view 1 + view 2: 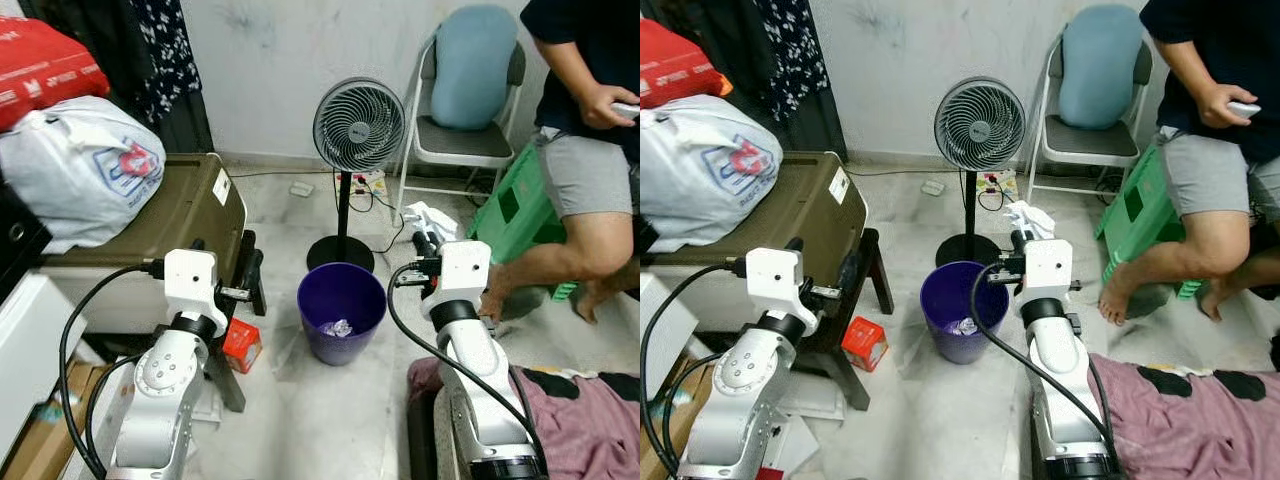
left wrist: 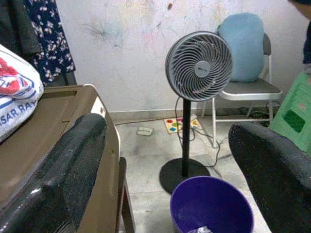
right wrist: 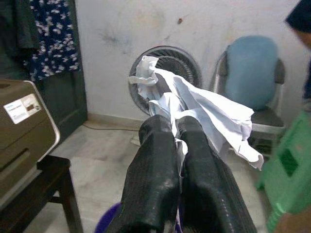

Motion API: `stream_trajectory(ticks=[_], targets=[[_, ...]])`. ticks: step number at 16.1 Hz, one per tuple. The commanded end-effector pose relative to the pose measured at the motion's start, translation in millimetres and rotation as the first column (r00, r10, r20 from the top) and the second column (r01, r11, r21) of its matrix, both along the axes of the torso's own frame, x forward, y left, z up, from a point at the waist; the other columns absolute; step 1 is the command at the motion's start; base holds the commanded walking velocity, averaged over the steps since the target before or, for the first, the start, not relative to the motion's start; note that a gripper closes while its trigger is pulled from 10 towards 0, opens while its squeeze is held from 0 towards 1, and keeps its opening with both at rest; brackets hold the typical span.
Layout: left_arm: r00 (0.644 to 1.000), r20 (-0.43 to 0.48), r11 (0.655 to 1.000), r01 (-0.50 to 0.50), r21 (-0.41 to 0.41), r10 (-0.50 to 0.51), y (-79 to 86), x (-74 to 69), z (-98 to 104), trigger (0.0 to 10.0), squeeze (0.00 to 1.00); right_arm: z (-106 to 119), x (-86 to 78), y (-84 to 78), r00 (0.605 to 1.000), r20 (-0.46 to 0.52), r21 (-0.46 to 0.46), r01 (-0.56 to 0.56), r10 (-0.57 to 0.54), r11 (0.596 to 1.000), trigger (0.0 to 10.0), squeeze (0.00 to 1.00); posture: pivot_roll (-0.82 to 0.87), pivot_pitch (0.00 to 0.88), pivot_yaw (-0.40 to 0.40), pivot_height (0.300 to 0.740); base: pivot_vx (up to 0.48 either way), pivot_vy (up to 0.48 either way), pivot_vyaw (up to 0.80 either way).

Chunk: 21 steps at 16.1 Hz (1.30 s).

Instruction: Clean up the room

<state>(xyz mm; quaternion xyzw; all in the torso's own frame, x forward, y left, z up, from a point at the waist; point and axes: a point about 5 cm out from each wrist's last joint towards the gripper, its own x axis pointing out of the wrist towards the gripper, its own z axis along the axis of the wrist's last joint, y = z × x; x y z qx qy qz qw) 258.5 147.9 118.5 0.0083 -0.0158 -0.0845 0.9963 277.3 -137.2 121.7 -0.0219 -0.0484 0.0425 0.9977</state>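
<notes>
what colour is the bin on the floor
Purple; the bin shows best in the left eye view.

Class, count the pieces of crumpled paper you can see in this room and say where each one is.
2. One paper is clamped in the right gripper, up by the bin. One wad lies inside the bin. More may be hidden under it.

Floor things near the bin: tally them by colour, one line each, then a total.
Purple: 1, the bin
Red: 1, the small box
Green: 1, the stool
Black and grey: 1, the fan
Total: 4
</notes>
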Motion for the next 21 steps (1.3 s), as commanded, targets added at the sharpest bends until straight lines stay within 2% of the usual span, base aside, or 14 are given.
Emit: stream_trajectory(ticks=[1,4,6,11,15,21], targets=[[1.000,0.006,1.000,0.018,0.000,-0.018,-2.0,1.8,2.1,10.0,0.00,6.0,1.9,1.4,1.000,0.026,0.010,-0.016,0.015,1.000,10.0,0.00,0.03,0.000,0.026,0.740,0.409,0.000,0.00],[1.000,0.006,1.000,0.020,0.003,-0.020,-1.9,3.4,2.1,10.0,0.00,7.7,2.1,4.2,0.999,0.039,0.025,-0.033,0.032,0.999,10.0,0.00,0.03,0.000,0.028,0.740,0.409,0.000,0.00],[1.000,0.006,1.000,0.020,0.005,-0.020,-1.7,3.9,2.0,10.0,0.00,8.0,2.3,5.7,0.998,0.039,0.002,-0.044,0.044,0.999,10.0,0.00,0.03,0.000,0.030,0.740,0.409,0.000,0.00],[1.000,0.008,1.000,0.019,0.016,-0.019,-0.8,4.5,2.0,10.0,0.00,8.4,2.6,8.1,0.997,0.049,0.009,-0.055,0.055,0.998,10.0,0.00,0.03,0.000,0.031,0.740,0.400,0.000,0.80],[1.000,0.008,1.000,0.019,0.018,-0.019,-0.5,4.6,1.5,10.0,0.00,8.2,2.6,9.1,0.997,0.051,0.011,-0.062,0.061,0.998,10.0,0.00,0.04,0.000,0.033,0.740,0.398,0.000,0.49],[1.000,0.002,1.000,0.025,0.016,-0.025,-1.0,4.7,0.5,10.0,0.00,6.9,3.1,8.7,0.998,0.045,0.016,-0.053,0.053,0.998,10.0,0.00,0.04,0.000,0.034,0.740,0.402,0.000,0.00]])
